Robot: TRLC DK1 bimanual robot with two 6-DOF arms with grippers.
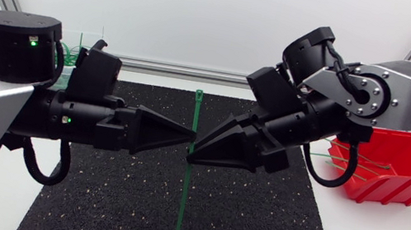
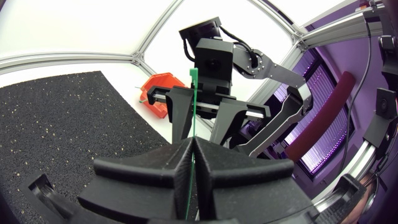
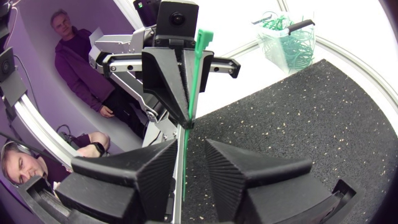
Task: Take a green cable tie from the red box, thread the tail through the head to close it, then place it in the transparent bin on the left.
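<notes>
A green cable tie [image 1: 198, 105] stands upright over the middle of the black mat, head end up. My left gripper [image 1: 192, 136] is shut on it partway down its length; the left wrist view shows the tie [image 2: 193, 93] rising from between the closed fingers. My right gripper [image 1: 190, 157] faces the left one tip to tip and is open. In the right wrist view the tie [image 3: 198, 68] runs down through the gap, close against one finger [image 3: 146, 168], apart from the other. The red box [image 1: 385, 166] lies at the right. The transparent bin [image 1: 81, 46] sits at the back left, partly hidden by my left arm.
The black mat [image 1: 254, 223] covers the table's middle. The transparent bin [image 3: 289, 37] holds several green ties. More ties lie in the red box [image 2: 158, 93]. White table surrounds the mat, with a metal frame rail along the back.
</notes>
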